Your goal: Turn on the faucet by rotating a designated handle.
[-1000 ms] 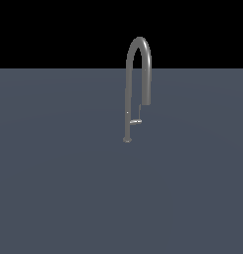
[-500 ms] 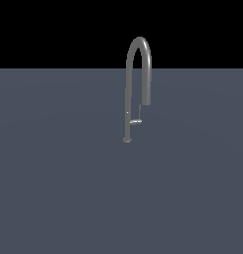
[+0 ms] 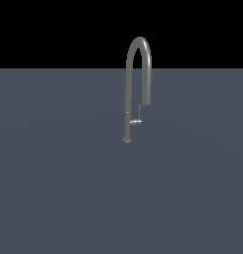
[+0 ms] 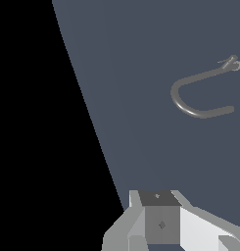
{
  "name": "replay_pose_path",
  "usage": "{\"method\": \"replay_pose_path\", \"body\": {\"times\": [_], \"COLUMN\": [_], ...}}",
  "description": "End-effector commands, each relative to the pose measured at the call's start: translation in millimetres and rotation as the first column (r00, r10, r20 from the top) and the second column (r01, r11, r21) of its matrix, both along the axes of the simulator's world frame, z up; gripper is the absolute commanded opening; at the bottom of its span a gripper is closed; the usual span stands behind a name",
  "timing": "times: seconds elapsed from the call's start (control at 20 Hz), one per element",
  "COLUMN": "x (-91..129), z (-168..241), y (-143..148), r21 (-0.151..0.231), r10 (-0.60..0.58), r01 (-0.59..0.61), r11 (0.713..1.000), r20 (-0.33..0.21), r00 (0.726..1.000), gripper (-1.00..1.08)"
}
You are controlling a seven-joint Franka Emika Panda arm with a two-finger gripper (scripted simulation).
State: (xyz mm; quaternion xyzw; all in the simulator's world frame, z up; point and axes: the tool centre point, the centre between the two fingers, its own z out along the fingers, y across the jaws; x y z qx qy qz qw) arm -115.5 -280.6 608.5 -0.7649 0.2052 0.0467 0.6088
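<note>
The faucet (image 3: pixel 128 89) stands upright on the grey-blue surface, a thin grey gooseneck arching over to a thicker spout end (image 3: pixel 146 92) that points down. Its handle (image 3: pixel 136 121) is a short pale lever sticking out sideways low on the stem, toward the exterior view's right. No gripper shows in the exterior view. In the wrist view the faucet (image 4: pixel 190 110) appears from above as a curved loop far from my gripper (image 4: pixel 180 244), with the handle (image 4: pixel 230 62) at its far end. Only the gripper's pale body and two widely spaced finger stubs show, with nothing between them.
A flat grey-blue surface (image 3: pixel 68 188) carries the faucet's small round base (image 3: pixel 127 140). Its far edge meets a black background in the exterior view. In the wrist view one edge of the surface (image 4: pixel 87 108) runs diagonally against black.
</note>
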Motion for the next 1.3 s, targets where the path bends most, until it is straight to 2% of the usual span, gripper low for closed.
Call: {"method": "replay_pose_path", "body": {"times": [0.0, 0.3, 0.45, 0.6, 0.85, 1.1, 1.25], "x": [26, 86, 114, 139, 175, 199, 207], "z": [-28, -101, -141, -183, -255, -329, -369], "y": [-3, 6, 18, 35, 71, 116, 142], "r21": [0.051, 0.153, 0.193, 0.224, 0.257, 0.264, 0.259], "r10": [0.014, 0.070, 0.104, 0.139, 0.194, 0.233, 0.244], "r01": [-0.010, -0.030, -0.036, -0.039, -0.043, -0.048, -0.053], "r11": [0.999, 0.988, 0.981, 0.974, 0.966, 0.963, 0.965], "r20": [-0.078, -0.263, -0.358, -0.452, -0.601, -0.733, -0.795], "r00": [0.997, 0.962, 0.928, 0.881, 0.776, 0.639, 0.556], "gripper": [-1.00, -1.00, -1.00, -1.00, -1.00, -1.00, -1.00]}}
